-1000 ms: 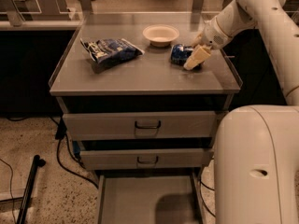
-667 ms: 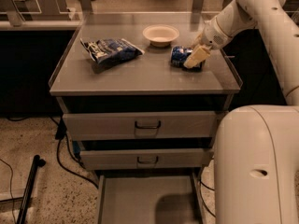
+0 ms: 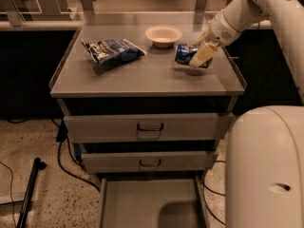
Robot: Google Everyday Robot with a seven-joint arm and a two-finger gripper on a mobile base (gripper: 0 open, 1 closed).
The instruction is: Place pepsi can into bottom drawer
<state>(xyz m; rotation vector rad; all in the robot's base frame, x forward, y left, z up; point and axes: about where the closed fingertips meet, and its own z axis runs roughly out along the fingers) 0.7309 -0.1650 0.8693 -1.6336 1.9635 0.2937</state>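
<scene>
Pinching pepsi can [image 3: 184, 54] with gripper [image 3: 195, 58] at cabinet top's [image 3: 142, 77] far right; probably needing lifting next, then lowering into open near bottom drawer [image 3: 137, 204].

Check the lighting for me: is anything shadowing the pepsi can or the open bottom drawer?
Camera view: dim, warm light overall. The pepsi can reads dark but is still recognisable, with the hand against its right side and a small shadow under them. Camera view: a dark shadow patch covers the right part of the bottom drawer floor. Camera view: no strong glare on the cabinet top.
</scene>
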